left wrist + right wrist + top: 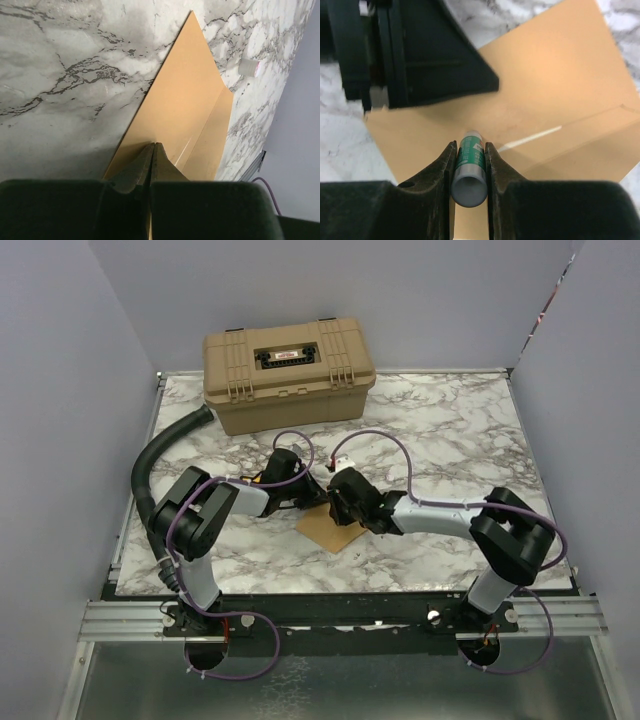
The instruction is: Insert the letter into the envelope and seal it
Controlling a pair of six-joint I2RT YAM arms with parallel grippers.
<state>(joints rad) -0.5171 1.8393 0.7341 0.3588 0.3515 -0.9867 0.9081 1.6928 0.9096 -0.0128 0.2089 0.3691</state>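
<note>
The kraft-brown envelope (330, 532) lies flat on the marble table, with a fold line showing across it (185, 100) (555, 75). My left gripper (154, 146) is shut, and its joined tips rest on the envelope's surface near one edge (306, 490). My right gripper (470, 145) is shut on a green glue stick (470, 160), whose white tip touches the envelope. In the right wrist view the left gripper's dark body (420, 55) hangs just beyond the stick. The letter is out of view.
A big tan plastic case (288, 370) stands at the back of the table. A black hose (165, 452) curves along the left side. A small white cap-like object (250, 67) lies on the marble (450, 430) beside the envelope.
</note>
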